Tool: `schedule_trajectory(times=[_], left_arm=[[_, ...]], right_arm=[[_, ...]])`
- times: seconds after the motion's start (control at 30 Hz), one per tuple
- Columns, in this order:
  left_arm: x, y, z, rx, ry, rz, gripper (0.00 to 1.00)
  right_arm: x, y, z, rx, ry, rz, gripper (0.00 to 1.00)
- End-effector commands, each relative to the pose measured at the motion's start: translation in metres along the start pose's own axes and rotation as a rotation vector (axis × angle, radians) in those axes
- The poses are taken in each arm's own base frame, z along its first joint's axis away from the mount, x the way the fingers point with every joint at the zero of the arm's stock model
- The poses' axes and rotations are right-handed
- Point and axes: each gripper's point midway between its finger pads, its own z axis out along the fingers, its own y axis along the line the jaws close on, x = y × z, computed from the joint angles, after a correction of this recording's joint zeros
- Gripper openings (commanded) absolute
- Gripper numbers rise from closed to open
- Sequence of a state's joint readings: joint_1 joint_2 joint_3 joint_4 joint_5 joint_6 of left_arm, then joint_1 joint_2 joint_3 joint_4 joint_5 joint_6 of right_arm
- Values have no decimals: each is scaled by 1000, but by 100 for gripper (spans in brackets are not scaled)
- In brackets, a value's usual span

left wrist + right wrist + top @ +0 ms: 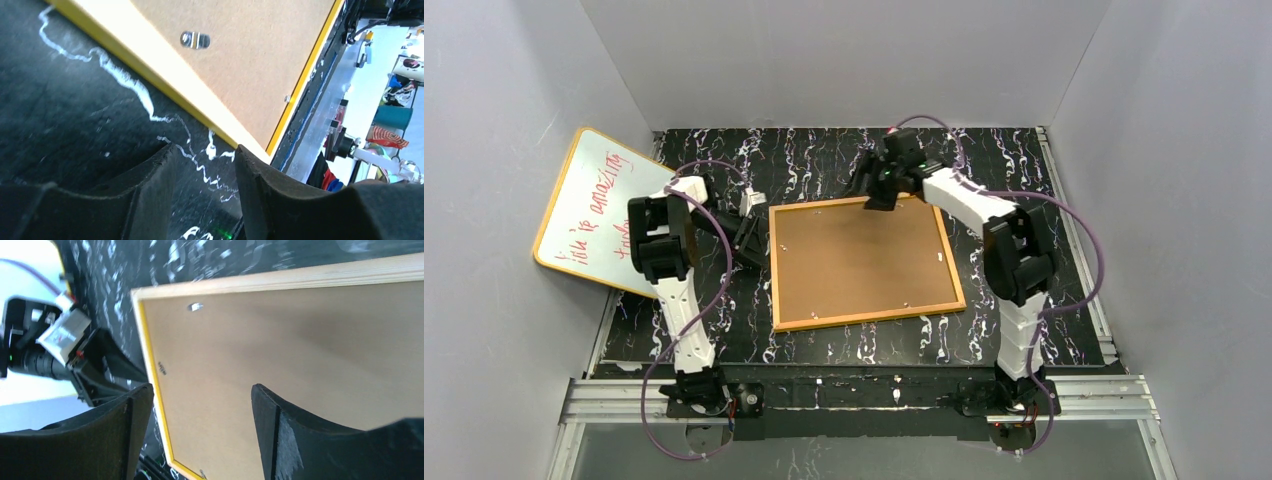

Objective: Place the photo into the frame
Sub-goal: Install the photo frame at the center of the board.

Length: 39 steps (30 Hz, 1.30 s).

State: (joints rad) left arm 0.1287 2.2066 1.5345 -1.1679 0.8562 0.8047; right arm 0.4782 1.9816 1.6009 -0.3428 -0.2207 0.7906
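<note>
1. A large picture frame with a thin yellow-orange border lies flat, back side up, in the middle of a black marbled table.
2. The frame works here as a shallow tray. A plain brown backing board fills it edge to edge. A small metal tab sits on the board near the border, and it likely serves to lock the board in.
3. The photo does not show in any view. It may lie under the board, but that cannot be told from here.
4. The left gripper sits low beside the frame's left edge. Its fingers are apart with only bare table between them, and they hold nothing. This low position probably lets it brace or nudge the frame from the side.
5. The right gripper reaches over the frame's far edge, tilted down toward the board. Its fingers are spread wide with board showing between them, and they grasp nothing. Whether they touch the board cannot be told. Its place suggests pressing the board down or working a tab.
6. A yellow-edged whiteboard with red writing leans against the left wall, well apart from the frame.
</note>
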Motion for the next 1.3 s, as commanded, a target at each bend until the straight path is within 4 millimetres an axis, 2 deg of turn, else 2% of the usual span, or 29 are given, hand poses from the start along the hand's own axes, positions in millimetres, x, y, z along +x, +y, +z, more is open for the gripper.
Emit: schedule_trajectory(times=[0.0,0.17,0.23,0.4,0.57,0.83,1.27], left_arm=[[-7,-1,17,1,-19,-36,40],[-9,14,25,-122,-15,-74,29],[-8,20,25,-154,-14,-77,24],[-6,19,27,-163,-24,-66,15],[-4,21,28,-169,-19,-72,10],[-7,25,25,-192,-24,-69,7],[-10,31,22,-260,-37,-79,6]], right_arm=[[29,52,35,-187,75,-100,77],[77,82,80,-227,192,-114,62],[86,90,93,-235,213,-113,60],[107,105,113,-267,261,-107,56],[128,107,124,-257,311,-83,52],[140,97,129,-207,332,-86,51],[176,93,134,-207,408,-52,49]])
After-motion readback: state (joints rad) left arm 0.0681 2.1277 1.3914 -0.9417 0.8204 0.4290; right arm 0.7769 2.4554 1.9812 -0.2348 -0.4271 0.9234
